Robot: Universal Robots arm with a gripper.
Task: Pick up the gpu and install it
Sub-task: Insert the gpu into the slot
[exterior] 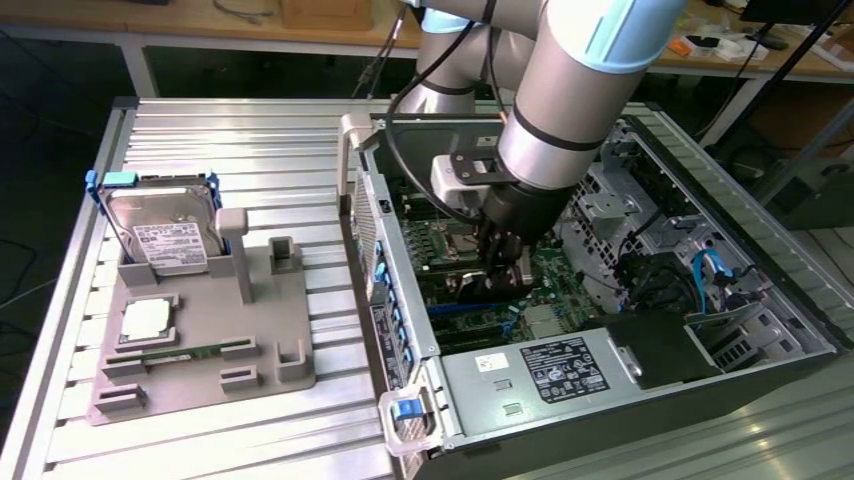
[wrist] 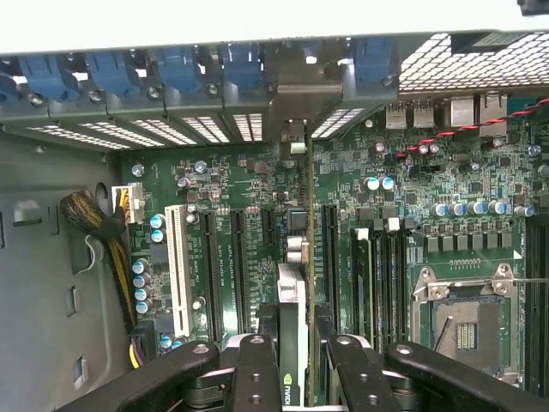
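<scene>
In the exterior view, the gripper (exterior: 505, 268) is seen deep inside the computer case (exterior: 694, 405), right over the motherboard (exterior: 424, 240). The gpu (exterior: 477, 290) is held tight in it, just above the motherboard.

In the wrist view, the gpu (wrist: 292, 300) is squeezed between the fingers (wrist: 256, 373) of the gripper (wrist: 296, 369). It is stood on its thin edge among the long slots of the motherboard (wrist: 240, 180).
</scene>
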